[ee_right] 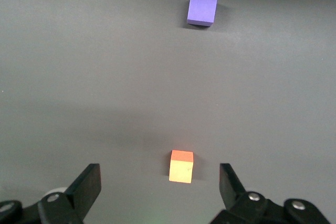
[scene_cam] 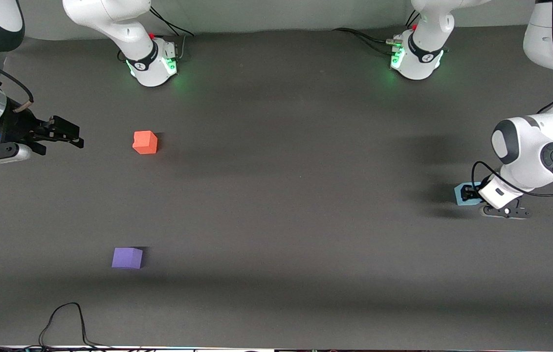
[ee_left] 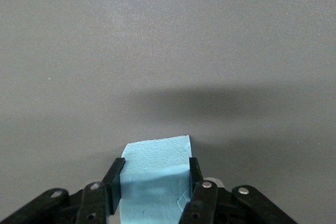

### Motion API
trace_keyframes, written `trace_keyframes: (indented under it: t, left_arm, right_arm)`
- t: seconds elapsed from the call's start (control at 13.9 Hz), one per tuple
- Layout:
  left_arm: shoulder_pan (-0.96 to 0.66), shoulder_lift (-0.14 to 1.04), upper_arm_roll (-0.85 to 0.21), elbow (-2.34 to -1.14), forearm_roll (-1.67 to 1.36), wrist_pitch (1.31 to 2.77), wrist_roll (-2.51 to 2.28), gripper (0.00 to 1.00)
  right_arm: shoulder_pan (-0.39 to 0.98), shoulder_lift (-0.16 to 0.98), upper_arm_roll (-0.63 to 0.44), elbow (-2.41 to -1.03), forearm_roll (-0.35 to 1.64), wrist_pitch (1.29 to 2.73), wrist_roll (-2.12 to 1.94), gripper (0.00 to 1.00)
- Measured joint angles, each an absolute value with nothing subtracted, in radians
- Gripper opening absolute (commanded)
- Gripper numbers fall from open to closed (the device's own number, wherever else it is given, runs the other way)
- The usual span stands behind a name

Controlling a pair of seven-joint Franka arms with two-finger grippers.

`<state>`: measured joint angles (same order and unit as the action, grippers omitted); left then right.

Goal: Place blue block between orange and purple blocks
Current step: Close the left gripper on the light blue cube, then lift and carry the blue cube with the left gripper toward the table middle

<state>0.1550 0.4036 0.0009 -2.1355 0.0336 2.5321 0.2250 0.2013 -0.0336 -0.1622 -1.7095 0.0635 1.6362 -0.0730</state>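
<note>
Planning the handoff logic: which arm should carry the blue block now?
Left. Its claw is shut on the blue block; the right claw waits open over the table's end, holding nothing.

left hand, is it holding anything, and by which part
The left hand grips the blue block by two facing sides, one finger on each. The right hand is open and holds nothing.

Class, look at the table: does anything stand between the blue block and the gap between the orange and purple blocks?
Nothing visible does. The left hand is shut on the blue block; only bare table lies between it and the orange block and purple block.
</note>
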Motion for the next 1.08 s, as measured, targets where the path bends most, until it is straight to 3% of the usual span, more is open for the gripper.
trace_keyframes:
  t: [0.36,0.58,0.87,1.08]
  left_arm:
    - [0.155,0.398,0.001,-2.099,0.033,2.482,0.223,0.46]
    - [0.156,0.356,0.001,-1.982,0.033,2.270,0.223,0.46]
    - [0.142,0.279,-0.022,-1.748,0.029,1.882,0.201,0.46]
    - [0.035,0.263,-0.055,-1.584,0.020,1.673,0.045,0.46]
  right_arm:
    - [0.201,-0.034,-0.162,-1.710,0.064,1.636,-0.073,1.00]
    - [0.201,-0.034,-0.162,-1.710,0.064,1.636,-0.073,1.00]
    - [0.201,-0.034,-0.162,-1.710,0.064,1.636,-0.073,1.00]
    - [0.201,-0.034,-0.162,-1.710,0.064,1.636,-0.073,1.00]
